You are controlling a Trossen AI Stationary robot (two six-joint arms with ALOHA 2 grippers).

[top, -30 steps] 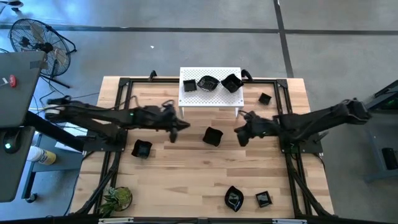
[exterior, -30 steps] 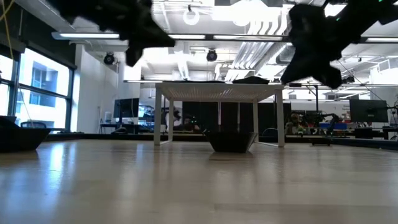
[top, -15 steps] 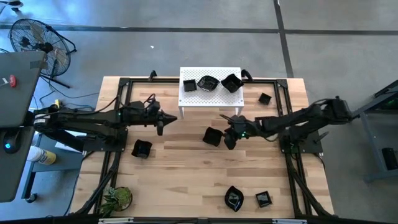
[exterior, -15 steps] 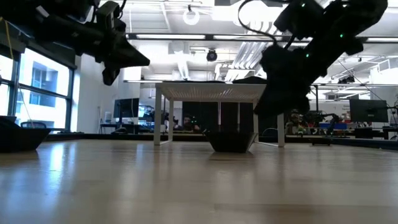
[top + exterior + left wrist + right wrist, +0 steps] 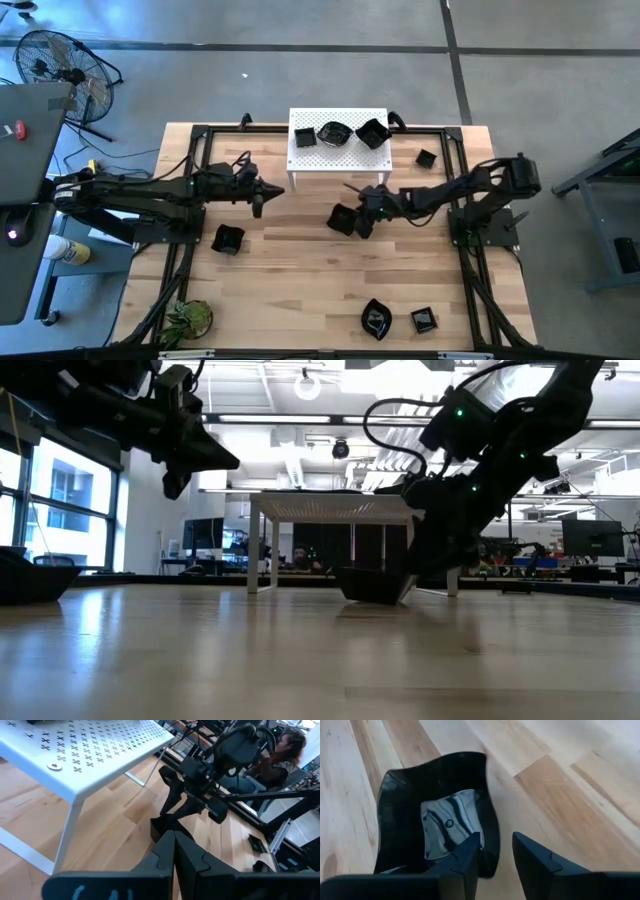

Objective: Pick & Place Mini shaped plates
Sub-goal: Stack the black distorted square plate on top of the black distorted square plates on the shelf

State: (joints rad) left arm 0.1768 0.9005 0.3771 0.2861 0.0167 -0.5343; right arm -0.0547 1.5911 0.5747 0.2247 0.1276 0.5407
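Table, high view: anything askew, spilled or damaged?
Nothing stands out. Three mini plates sit on the white stand; the others lie scattered on the table, none visibly broken. The right gripper straddles the rim of the square plate mid-table, one finger inside. The left gripper hovers shut beside the stand.

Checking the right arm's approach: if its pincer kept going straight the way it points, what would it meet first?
Probably the square black mini plate: the right pincer is open, straddling its near rim, one finger over the bowl, one outside.
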